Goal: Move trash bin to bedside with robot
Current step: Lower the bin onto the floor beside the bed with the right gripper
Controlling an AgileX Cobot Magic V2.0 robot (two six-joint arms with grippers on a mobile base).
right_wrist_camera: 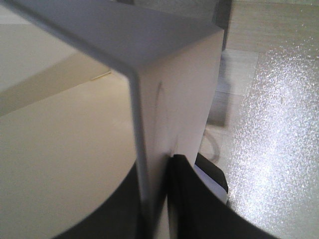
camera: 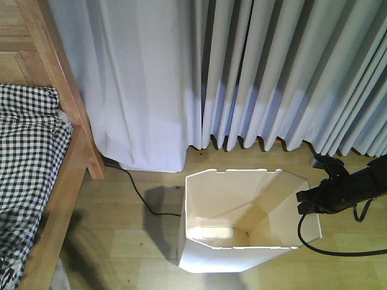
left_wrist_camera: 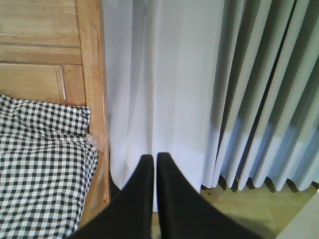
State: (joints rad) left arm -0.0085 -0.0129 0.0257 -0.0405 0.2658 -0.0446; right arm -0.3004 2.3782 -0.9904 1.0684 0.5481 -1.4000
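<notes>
On the floor (camera: 130,238) near the bed (camera: 63,181), the right tool (camera: 304,203) is pinching the right rim of the trash bin (camera: 217,258). The left tool (left_wrist_camera: 154,167) is hanging narrow and empty.

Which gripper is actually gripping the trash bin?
The right gripper, clamped over the rim wall of the trash bin. The left gripper is shut on nothing, facing the curtain.
</notes>
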